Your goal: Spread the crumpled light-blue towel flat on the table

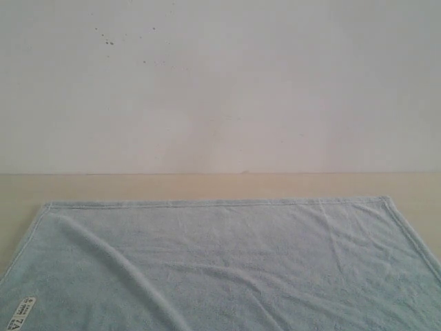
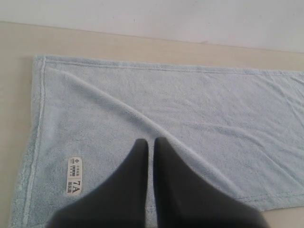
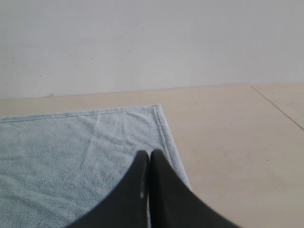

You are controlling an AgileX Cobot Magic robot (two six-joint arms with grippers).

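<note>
Here we are over the broad pale beige wood-toned bench [image 1: 207, 186], and the large pale light-blue terry-cloth towel [image 1: 241, 262] lies opened out across it, filling the exterior view from 9 o'clock round to 3 o'clock and running off the frame at 6 o'clock. Its stitched far hem lies straight at 12 o'clock, parallel to the plain white wall [image 1: 220, 83], with a strip of bare bench between the two. Not perfectly smooth, mind you: a long soft raised crease [image 1: 117, 265] runs from the towel's 10 o'clock corner down towards 6 o'clock, and fainter wrinkles fan across the 4 o'clock side. The small white printed label [image 1: 21, 314] shows at the 7 o'clock corner. On the left wrist camera the left jaws are pressed together, only a hairline slit between the black fingers [image 2: 137, 180], gripping nothing, their tips over the towel [image 2: 190, 118] between the label [image 2: 74, 175] and the crease [image 2: 123, 111]. Over on the right wrist camera, the right jaws are clamped together too, empty, tips over the towel [image 3: 71, 156] just inside its hemmed corner, bare bench [image 3: 228, 142] beyond
</note>
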